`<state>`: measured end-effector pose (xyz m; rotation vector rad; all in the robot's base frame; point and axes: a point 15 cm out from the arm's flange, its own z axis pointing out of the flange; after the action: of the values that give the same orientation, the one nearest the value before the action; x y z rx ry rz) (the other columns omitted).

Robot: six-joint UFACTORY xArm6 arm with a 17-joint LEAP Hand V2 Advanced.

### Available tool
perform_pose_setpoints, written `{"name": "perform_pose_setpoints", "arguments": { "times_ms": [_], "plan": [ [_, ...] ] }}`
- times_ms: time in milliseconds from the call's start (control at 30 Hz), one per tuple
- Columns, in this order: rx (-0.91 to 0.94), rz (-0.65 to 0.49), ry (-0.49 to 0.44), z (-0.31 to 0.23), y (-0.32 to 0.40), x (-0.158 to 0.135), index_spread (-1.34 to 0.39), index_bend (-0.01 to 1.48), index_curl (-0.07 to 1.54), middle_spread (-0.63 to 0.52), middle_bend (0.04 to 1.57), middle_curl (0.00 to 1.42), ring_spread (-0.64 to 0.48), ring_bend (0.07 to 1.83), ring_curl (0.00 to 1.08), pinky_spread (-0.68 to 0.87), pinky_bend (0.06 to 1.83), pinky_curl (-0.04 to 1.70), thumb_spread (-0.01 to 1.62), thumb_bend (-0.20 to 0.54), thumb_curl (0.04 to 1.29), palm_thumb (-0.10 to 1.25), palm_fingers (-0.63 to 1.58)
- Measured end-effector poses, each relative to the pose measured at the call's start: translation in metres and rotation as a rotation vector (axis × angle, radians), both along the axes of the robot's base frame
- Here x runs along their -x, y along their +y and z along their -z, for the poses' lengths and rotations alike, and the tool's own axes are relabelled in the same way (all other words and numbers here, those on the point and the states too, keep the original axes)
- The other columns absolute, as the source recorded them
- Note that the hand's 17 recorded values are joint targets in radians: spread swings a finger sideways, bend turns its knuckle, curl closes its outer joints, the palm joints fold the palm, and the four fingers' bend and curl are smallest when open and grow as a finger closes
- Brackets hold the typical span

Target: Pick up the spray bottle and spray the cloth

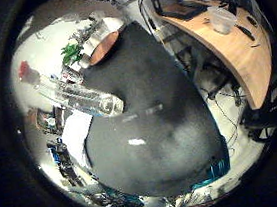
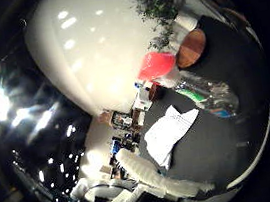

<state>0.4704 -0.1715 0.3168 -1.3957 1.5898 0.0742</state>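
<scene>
A clear spray bottle (image 1: 83, 98) with a red spray head (image 2: 155, 66) is on the dark round table (image 1: 161, 121). I cannot tell whether it stands or lies. A white crumpled cloth (image 2: 170, 131) lies on the table right beside the bottle. In the right thumb side palm view, white parts of my right hand (image 2: 137, 186) show at the edge. The fingers (image 2: 107, 191) reach out straight, well away from the bottle and the cloth. The table looks far from the palm.
A round wooden plate (image 1: 102, 47) and a green plant (image 1: 72, 53) are at the table's far side beyond the bottle. A wooden desk (image 1: 236, 57) with monitors stands beside the table. A white wall (image 2: 96, 36) fills much of the thumb side view.
</scene>
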Motion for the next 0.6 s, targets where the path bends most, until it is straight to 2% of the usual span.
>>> {"name": "perform_pose_setpoints", "arguments": {
  "times_ms": [167,600],
  "plan": [
    [0.012,-0.018,-0.001,0.007,0.016,-0.017,-0.12,0.18,0.32,0.22,0.19,0.32,0.33,0.51,0.17,0.61,1.18,0.02,0.94,-0.033,0.33,0.27,0.2],
    [0.021,-0.041,0.03,0.035,0.031,-0.04,-0.11,0.18,0.32,0.22,0.19,0.31,0.34,0.5,0.18,0.61,1.17,0.04,0.94,-0.033,0.33,0.27,0.2]
  ]
}}
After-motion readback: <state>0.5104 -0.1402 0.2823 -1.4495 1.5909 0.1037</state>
